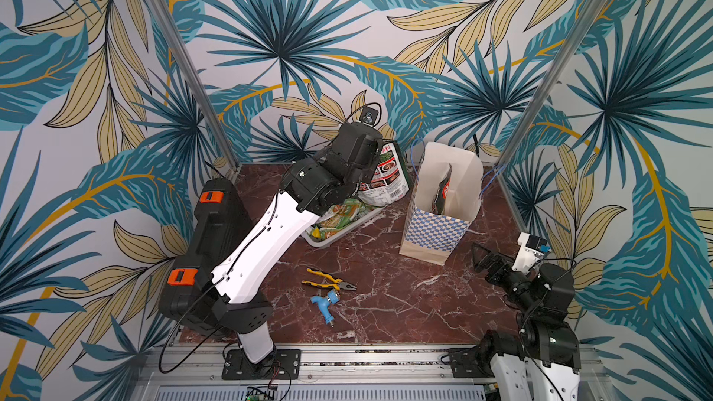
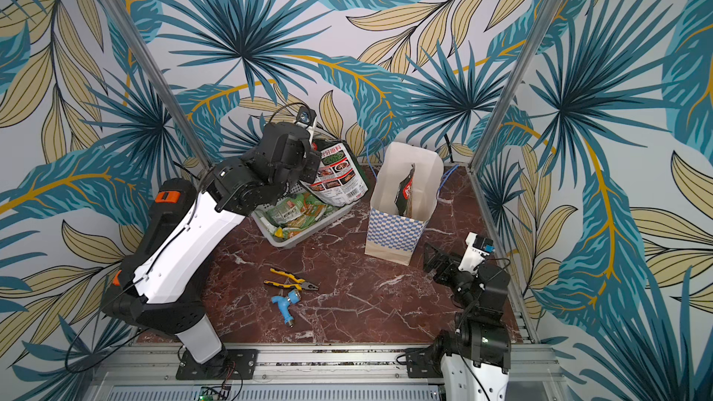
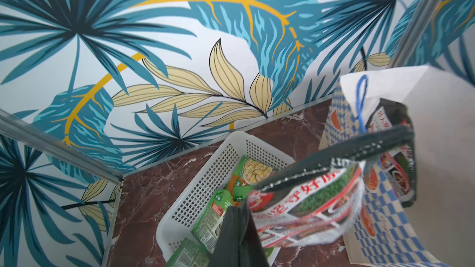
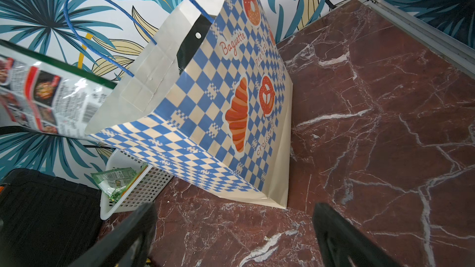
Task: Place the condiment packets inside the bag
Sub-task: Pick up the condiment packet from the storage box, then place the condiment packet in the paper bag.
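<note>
A dark packet hangs in the air above the far end of the white basket, just beside the bag but outside it. The left gripper is clamped on one corner of it; the left wrist view shows the closed fingers meeting at the packet's edge, which the arm's own body hides in both top views. The right wrist view catches the packet's printed back and barcode next to the bag's mouth.

The bag stands upright on the marble table. In a top view a second dark packet stands on edge inside it; the right wrist view shows only a black sliver of that one. Green packets lie in the basket.

The right gripper is spread wide and empty, low near the bag's foot. Only the top views show the pliers and a blue fitting at the front of the table
</note>
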You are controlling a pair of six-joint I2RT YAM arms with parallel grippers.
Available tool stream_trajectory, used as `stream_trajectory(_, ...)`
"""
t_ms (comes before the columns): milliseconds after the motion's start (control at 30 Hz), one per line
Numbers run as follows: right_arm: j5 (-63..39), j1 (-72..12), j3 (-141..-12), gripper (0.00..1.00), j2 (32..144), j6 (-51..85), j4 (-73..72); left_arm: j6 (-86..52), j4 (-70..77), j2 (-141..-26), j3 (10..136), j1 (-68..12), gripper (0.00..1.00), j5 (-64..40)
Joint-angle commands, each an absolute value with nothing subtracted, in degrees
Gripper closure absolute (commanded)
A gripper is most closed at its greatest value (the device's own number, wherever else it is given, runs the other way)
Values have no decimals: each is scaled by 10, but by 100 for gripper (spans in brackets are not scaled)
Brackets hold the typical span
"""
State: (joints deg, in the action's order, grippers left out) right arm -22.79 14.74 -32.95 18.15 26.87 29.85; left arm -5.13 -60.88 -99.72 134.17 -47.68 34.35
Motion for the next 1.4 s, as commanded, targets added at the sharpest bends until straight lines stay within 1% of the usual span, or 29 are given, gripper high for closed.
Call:
stream_trajectory(0, -233, 149, -320, 1, 178, 272, 289, -54, -645, -999, 1414, -500, 100, 353)
stream_trajectory(233, -232, 149, -320, 0, 177, 272, 287, -60, -643, -1000, 1486, -549, 100, 302)
stream_trajectory(367, -232, 149, -320, 1, 177, 272, 286, -77, -629, -999, 1508, -555, 100, 241)
stream_trajectory(567, -232, 149, -320, 0, 179, 273, 285, -109, -552, -1001, 1511, -555, 100, 147)
stream_trajectory(700, -230, 149, -320, 0, 179, 273, 285, -140, -493, -1021, 1523, -556, 100, 109)
stream_trajectory(1067, -228, 149, -322, 1, 178, 272, 286, -225, -326, -1093, 1546, -557, 100, 78)
stream_trajectory(1200, -228, 149, -323, 0, 179, 271, 287, -218, -262, -1123, 1547, -555, 100, 74)
stream_trajectory(1367, -238, 149, -330, 0, 179, 267, 289, -177, -205, -1161, 1559, -554, 100, 79)
